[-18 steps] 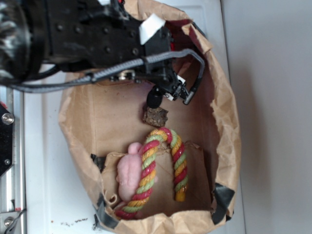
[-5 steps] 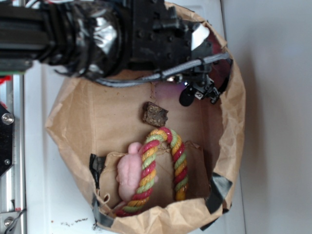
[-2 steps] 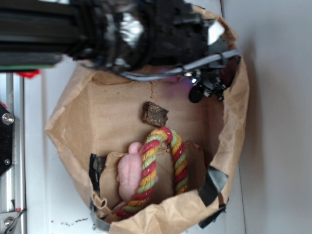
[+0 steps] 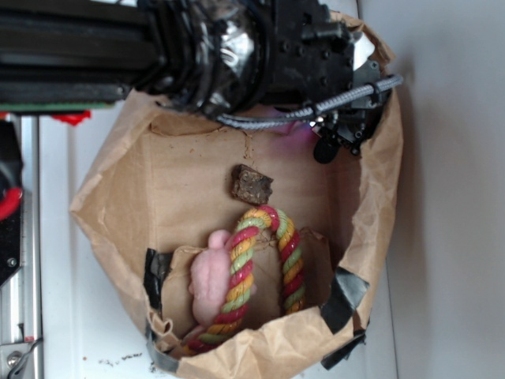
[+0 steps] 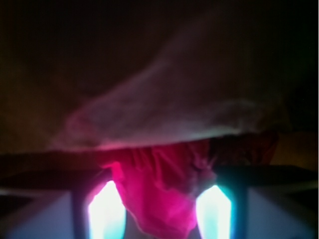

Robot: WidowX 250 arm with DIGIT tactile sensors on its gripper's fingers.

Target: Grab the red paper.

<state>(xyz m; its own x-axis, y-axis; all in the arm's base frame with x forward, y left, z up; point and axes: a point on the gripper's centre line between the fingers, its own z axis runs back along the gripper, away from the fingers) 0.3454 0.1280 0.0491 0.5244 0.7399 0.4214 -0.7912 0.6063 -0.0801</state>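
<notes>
The red paper [image 5: 164, 191] is seen only in the wrist view, where it sits low between the two bright fingers [image 5: 107, 211] of the gripper [image 5: 159, 211]. In the view from outside, the paper is hidden under the black arm, in the top right corner of the brown paper bag [image 4: 379, 213]; only a pink glow is seen there. The gripper [image 4: 335, 142] is tucked into that corner, right by the bag wall. Its fingers are set apart, one on each side of the paper, but it cannot be told if the paper is squeezed yet or only sits between them. The paper is thought to be very light and soft, because it is a crumpled wad with many folds. It is likely squashed when pinched, so it should be taken around its thick middle, not by a thin edge that could tear or slip out. The bag wall is close, so it could be caught in the pinch too. The brown chunk [image 4: 251, 185], the twisted rope [image 4: 260, 268] and the fuzzy pink lump [image 4: 209, 276] lie well apart from the gripper.
</notes>
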